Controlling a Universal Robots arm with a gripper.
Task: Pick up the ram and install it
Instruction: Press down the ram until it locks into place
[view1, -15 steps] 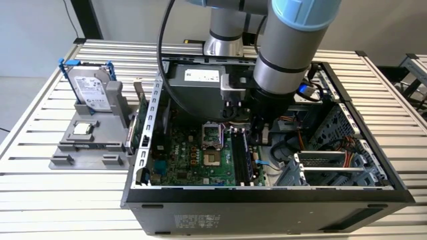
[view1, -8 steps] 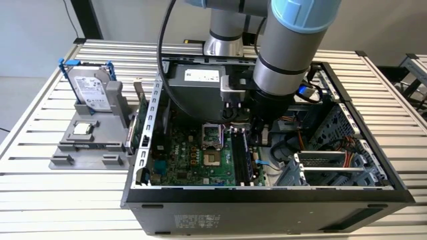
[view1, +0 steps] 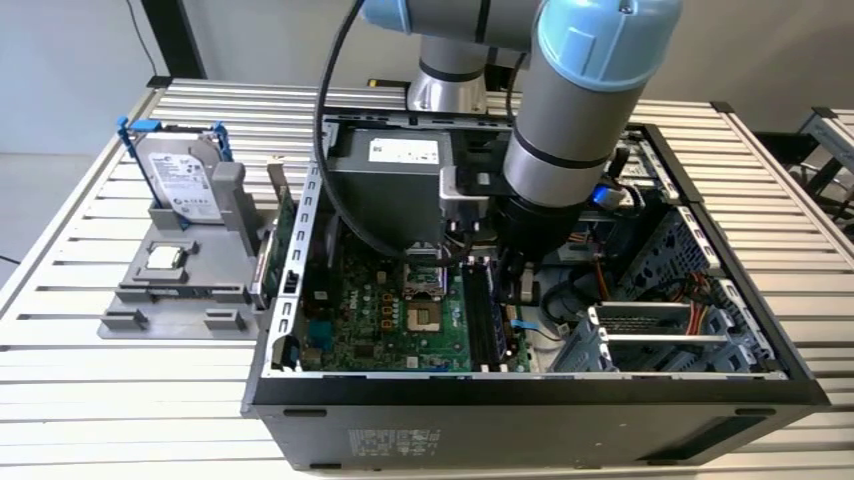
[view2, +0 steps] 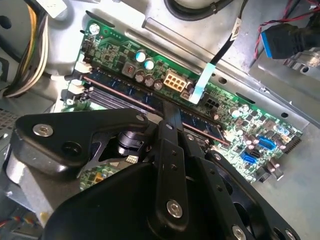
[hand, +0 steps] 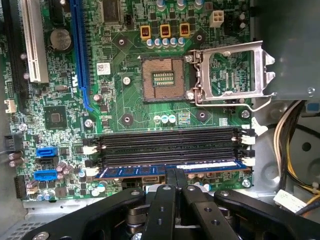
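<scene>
Inside the walled computer case (view1: 307, 230), closed jaws (hand: 175, 176) press on the ram (hand: 170, 169) in the outermost slot.

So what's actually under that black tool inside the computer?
The ram sits under the tool, lying along the slot nearest it on the green motherboard, beside empty black slots. The tool covers the stick's middle, so its seating can't be seen.

- The ram (hand: 170, 169) stands on its long edge in the memory slot nearest my fingers, at the outer end of the row of black slots.
- In the first wrist view its top edge reads blue, with a pale label strip along one stretch.
- In the second wrist view the ram (view2: 200, 122) runs diagonally, dark with coppery glints.
</scene>
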